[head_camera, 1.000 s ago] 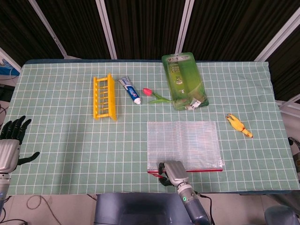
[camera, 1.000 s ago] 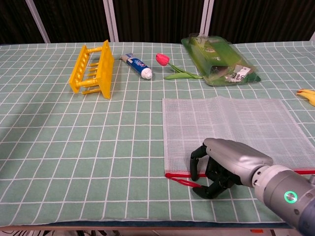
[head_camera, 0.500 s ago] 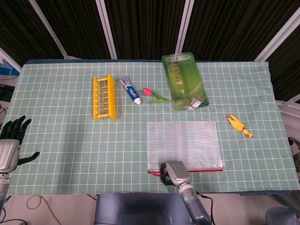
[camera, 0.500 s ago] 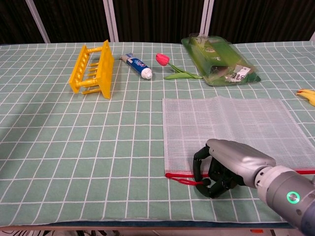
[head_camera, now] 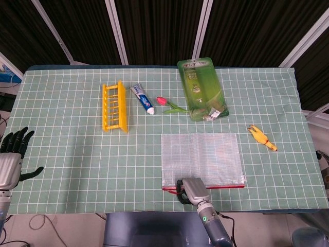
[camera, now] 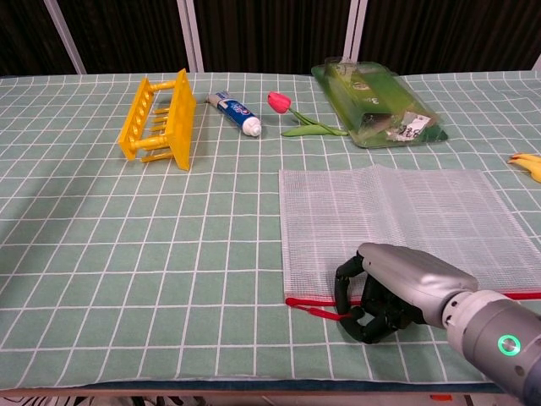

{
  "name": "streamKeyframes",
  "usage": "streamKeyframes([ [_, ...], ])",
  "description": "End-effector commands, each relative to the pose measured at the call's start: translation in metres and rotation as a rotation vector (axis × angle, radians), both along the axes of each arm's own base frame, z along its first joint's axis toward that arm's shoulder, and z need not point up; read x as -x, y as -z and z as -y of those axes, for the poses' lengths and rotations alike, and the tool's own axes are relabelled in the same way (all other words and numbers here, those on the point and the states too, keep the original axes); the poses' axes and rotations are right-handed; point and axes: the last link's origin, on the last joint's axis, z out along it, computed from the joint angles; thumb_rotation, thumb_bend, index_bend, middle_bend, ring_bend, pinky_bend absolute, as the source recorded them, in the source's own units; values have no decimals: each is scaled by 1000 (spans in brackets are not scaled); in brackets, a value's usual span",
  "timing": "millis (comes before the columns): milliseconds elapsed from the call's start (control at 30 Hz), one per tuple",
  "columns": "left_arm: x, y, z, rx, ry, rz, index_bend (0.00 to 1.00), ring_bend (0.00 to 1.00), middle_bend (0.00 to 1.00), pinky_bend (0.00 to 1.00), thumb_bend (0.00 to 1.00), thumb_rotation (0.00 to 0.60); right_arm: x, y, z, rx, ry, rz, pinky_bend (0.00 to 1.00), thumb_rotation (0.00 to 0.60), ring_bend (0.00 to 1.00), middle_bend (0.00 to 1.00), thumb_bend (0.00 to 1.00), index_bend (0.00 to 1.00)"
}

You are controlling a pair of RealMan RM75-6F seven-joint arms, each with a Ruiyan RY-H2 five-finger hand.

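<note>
Chest view, right robot hand point(camera: 390, 292) hides mesh pouch point(camera: 397, 224) red edge, grip unclear

You've got a table point(head_camera: 61, 170) covered edge to edge in a green cloth point(head_camera: 77, 103) with a white grid; a dark blue-grey rim shows along its far edge. Behind it the backdrop is black panels point(head_camera: 159, 31) split by slanted white frame bars point(head_camera: 117, 33); in your chest view the same bars point(camera: 190, 34) stand nearly upright. Off the near edge you see pale floor point(head_camera: 67, 226) with a loose cable point(head_camera: 36, 222) lying on it. At your far left, past the table corner, there's something blue and white point(head_camera: 6, 74), too small to tell what. Lighting is even and soft, with only faint shadows on the cloth.
</note>
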Motion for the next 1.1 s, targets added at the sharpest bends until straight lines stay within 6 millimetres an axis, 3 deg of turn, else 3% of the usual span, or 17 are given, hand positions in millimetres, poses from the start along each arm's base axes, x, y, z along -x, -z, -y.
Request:
streamKeyframes([
  [33, 0, 0, 0, 0, 1, 0, 0, 0, 0, 0, 2, 600, 0, -1, 0, 1, -2, 2, 1000, 600, 1000, 1000, 529, 596],
  [333, 0, 0, 0, 5, 0, -5, 0, 0, 0, 0, 2, 600, -13, -12, 3, 41, -44, 43, 1000, 600, 1000, 1000, 602, 643],
  [767, -1, -1, -2, 4, -10, -14, 0, 0, 0, 0, 8, 600, -43, -57, 31, 170, -131, 105, 1000, 600, 1000, 1000, 639, 662],
  [967, -16, 0, -14, 24, 26, -11, 0, 0, 0, 0, 46, 600, -60, -85, 52, 244, -164, 122, 1000, 600, 1000, 1000, 639, 662],
  [1100, -41, 3, -32, 61, 95, -33, 0, 0, 0, 0, 75, 600, -73, -103, 64, 278, -185, 139, 1000, 600, 1000, 1000, 638, 662],
])
